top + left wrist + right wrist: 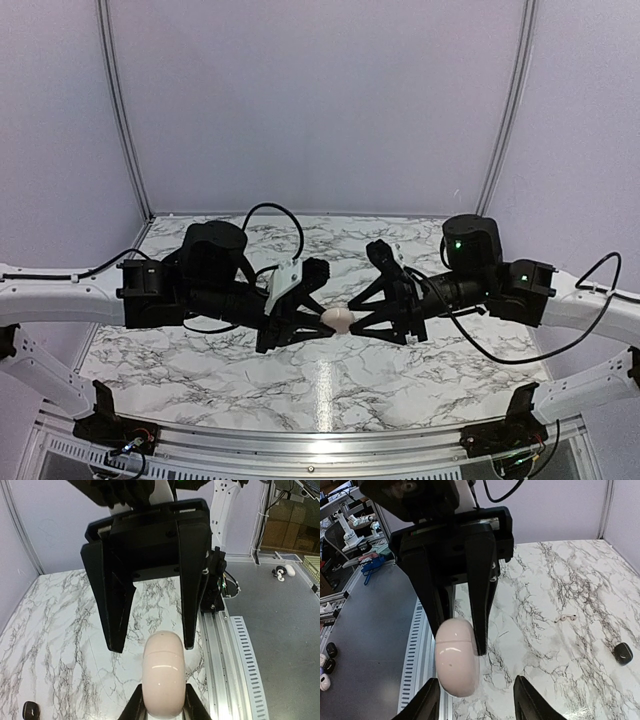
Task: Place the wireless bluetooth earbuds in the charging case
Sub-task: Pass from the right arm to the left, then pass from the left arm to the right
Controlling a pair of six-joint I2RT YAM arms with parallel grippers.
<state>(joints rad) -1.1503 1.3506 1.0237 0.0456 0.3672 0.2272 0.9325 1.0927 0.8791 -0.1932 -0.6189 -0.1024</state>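
**Two Arms Meet Over the Table**

Both arms reach in from the sides and meet in the middle, above the marble table point(200, 380). Each arm is stretched out nearly flat, and the two hands point at each other.

The left gripper point(322, 318) is squeezed tight on the charging case point(340, 320), with one finger on each side of it. The case is pale pink and round like a pebble. It is closed, and a thin line runs around it. It hangs in the air, not on the table, and its free end sticks out toward the other hand.

The right gripper point(358, 315) has its fingers spread wider than the case. One finger is on each side of the free end, and it holds nothing.

A small black lump point(622, 652) lies on the table, well apart from the hands. It is too small to tell what it is.
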